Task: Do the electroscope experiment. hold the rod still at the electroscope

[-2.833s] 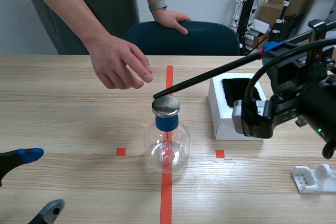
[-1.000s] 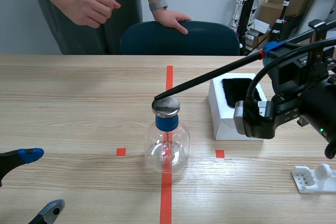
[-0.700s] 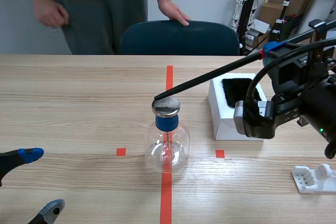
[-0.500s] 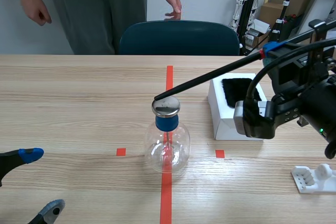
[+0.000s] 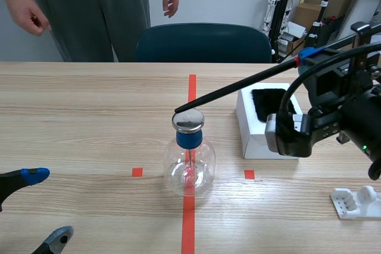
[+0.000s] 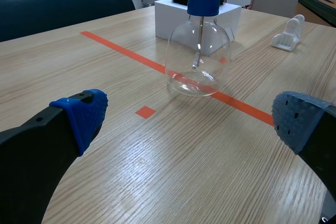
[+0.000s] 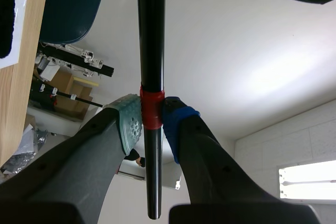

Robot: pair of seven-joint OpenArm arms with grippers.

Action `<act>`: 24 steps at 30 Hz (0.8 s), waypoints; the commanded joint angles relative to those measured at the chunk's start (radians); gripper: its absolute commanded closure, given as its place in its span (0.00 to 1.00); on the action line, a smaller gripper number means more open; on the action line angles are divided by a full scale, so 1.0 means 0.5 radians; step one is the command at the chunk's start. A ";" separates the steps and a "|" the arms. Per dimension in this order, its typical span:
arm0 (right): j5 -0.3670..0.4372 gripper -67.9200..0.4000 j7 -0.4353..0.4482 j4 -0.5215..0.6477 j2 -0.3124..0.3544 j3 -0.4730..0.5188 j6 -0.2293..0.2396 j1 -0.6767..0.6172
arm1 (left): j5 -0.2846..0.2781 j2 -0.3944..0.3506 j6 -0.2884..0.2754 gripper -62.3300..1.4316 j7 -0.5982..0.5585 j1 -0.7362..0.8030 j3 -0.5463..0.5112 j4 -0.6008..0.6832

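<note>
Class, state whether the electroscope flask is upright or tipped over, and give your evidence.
Upright. The flask rests on its base, with the blue stopper and metal cap directly above it.

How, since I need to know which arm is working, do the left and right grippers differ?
The left gripper is open and empty; the right gripper is shut on the black rod at its red band. The left gripper sits low over the table; the right gripper is raised, the rod's tip at the metal cap of the flask. Both have black fingers with dotted pads.
</note>
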 commanded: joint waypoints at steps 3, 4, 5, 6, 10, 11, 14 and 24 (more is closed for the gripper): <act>-0.001 0.96 -0.008 0.020 0.026 0.031 -0.030 0.024 | -0.020 -0.005 -0.005 0.00 -0.027 -0.010 0.001 0.029; -0.001 0.96 -0.008 0.020 0.026 0.031 -0.030 0.024 | -0.020 -0.005 -0.005 0.00 -0.027 -0.010 0.001 0.029; -0.001 0.96 -0.008 0.020 0.026 0.031 -0.030 0.024 | -0.020 -0.005 -0.005 0.00 -0.027 -0.010 0.001 0.029; -0.001 0.96 -0.008 0.020 0.026 0.031 -0.030 0.024 | -0.020 -0.005 -0.005 0.00 -0.027 -0.010 0.001 0.029; -0.001 0.96 -0.008 0.020 0.026 0.031 -0.030 0.024 | -0.020 -0.005 -0.005 0.00 -0.027 -0.010 0.001 0.029; 0.000 0.96 -0.008 0.020 0.026 0.031 -0.030 0.024 | -0.020 -0.005 -0.005 0.00 -0.027 -0.010 0.001 0.029; 0.024 0.96 -0.008 0.025 0.026 0.031 -0.031 0.023 | -0.020 -0.005 -0.005 0.00 -0.027 -0.010 0.001 0.029; 0.220 0.96 0.060 0.348 -0.084 0.295 -0.031 -0.352 | -0.019 -0.005 -0.005 0.00 -0.027 -0.010 0.001 0.029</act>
